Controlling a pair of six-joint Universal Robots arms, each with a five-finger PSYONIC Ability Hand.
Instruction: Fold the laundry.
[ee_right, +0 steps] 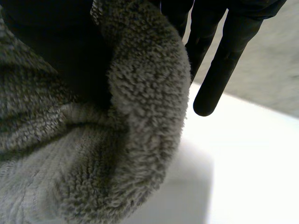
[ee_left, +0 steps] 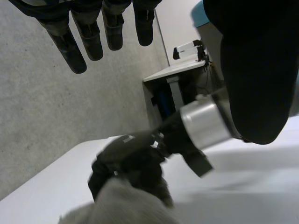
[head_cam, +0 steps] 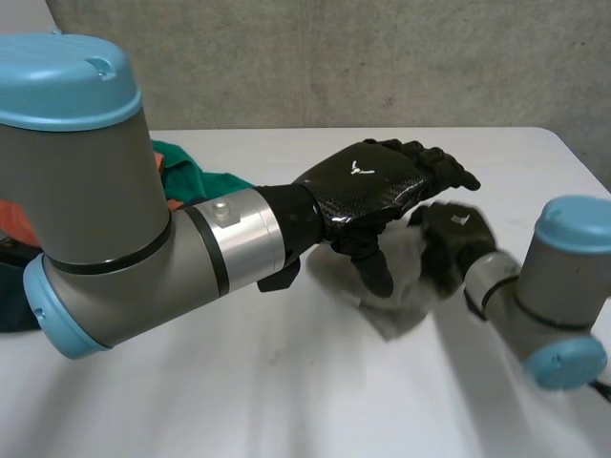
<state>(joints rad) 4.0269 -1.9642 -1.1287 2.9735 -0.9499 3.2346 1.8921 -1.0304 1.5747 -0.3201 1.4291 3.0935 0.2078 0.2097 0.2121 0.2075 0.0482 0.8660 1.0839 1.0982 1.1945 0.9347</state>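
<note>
A grey terry towel (head_cam: 396, 310) hangs bunched from my right hand above the white table (head_cam: 239, 382), right of the middle. My right hand (head_cam: 456, 237) holds the towel's far right edge. In the right wrist view a thick fold of the towel (ee_right: 140, 116) stands between the thumb and the long fingers (ee_right: 224, 56), pinched there. My left hand (head_cam: 368, 191) hovers just left of and above it, palm down, open, fingers (ee_left: 70, 42) straight and holding nothing. The left wrist view looks past them to my right hand (ee_left: 128, 156), bunched over the towel (ee_left: 121, 205).
A green garment (head_cam: 196, 172) with an orange piece (head_cam: 14, 219) beside it lies heaped at the table's far left, partly behind my left arm. A concrete wall stands behind the table. Bare table surface runs along the front.
</note>
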